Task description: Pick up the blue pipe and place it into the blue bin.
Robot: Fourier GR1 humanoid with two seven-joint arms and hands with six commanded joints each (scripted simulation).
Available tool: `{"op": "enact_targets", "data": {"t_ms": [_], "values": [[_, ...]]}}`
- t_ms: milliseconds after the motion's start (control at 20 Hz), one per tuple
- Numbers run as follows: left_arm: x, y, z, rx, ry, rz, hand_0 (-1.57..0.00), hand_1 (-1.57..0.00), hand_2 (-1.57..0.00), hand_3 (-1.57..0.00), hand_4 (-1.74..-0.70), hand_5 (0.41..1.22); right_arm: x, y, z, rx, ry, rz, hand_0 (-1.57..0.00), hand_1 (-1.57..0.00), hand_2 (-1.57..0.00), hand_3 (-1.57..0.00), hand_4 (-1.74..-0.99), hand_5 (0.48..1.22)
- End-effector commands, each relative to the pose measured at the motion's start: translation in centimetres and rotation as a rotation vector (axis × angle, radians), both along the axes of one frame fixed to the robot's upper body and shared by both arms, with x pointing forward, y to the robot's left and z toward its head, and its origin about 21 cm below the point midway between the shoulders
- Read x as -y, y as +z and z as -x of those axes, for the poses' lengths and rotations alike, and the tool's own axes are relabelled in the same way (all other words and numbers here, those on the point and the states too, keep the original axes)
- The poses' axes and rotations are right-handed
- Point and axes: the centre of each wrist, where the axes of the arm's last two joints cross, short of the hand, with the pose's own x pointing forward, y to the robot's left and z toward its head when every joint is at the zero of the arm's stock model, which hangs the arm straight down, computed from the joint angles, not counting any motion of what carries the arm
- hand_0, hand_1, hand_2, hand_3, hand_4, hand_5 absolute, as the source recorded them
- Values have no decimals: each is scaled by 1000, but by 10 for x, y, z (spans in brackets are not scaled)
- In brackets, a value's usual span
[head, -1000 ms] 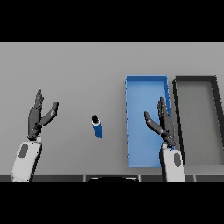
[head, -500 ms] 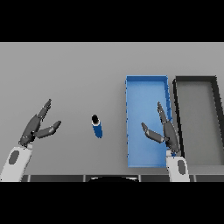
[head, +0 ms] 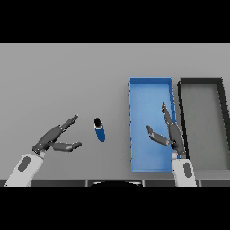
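One blue pipe [head: 99, 130] lies on the grey table [head: 67, 81], dark open end up-picture, between the two hands and left of the blue bin [head: 133, 134] — no label or writing readable. Left hand [head: 53, 138] near it, not touching, fingers spread wide toward the pipe. Right hand [head: 170, 132] over the blue bin, fingers straight and apart, holding nothing — one black bin [head: 181, 130] just beside the blue one.

Light is even and soft across the grey table [head: 67, 81], with no glare. Faint shadows sit close under the pipe [head: 99, 130] and hands. Edges look slightly soft throughout, undistorted.
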Motion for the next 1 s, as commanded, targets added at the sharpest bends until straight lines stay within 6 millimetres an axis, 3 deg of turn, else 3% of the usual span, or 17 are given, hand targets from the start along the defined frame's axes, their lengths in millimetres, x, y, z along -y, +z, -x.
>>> {"op": "enact_targets", "data": {"t_ms": [0,200,400,600,800,950], "values": [[6,-1,0,3,-26,4,1,1,1,1,-1091,472,3,-1,1,-4,0,12,1,1,1,1,-1248,612],[32,-14,7,-13,-94,17,1,1,1,1,-1109,447,1,-2,3,-9,2,-3,1,1,1,1,-1263,617],[55,-23,0,-20,-120,42,1,1,1,1,-1118,446,-4,0,6,-16,-5,-12,1,1,1,1,-1271,616],[83,-33,-16,-62,-135,59,1,1,1,1,-1118,450,0,-1,9,-17,-18,-7,1,1,1,1,-1273,607],[99,-49,-26,-36,-141,35,1,1,1,1,-1081,442,2,-5,11,-24,-23,-7,1,1,1,1,-1265,597],[110,-49,-34,-36,-165,101,1,1,1,1,-1092,477,2,-3,8,-28,-15,-17,1,1,1,1,-1264,598]]}}
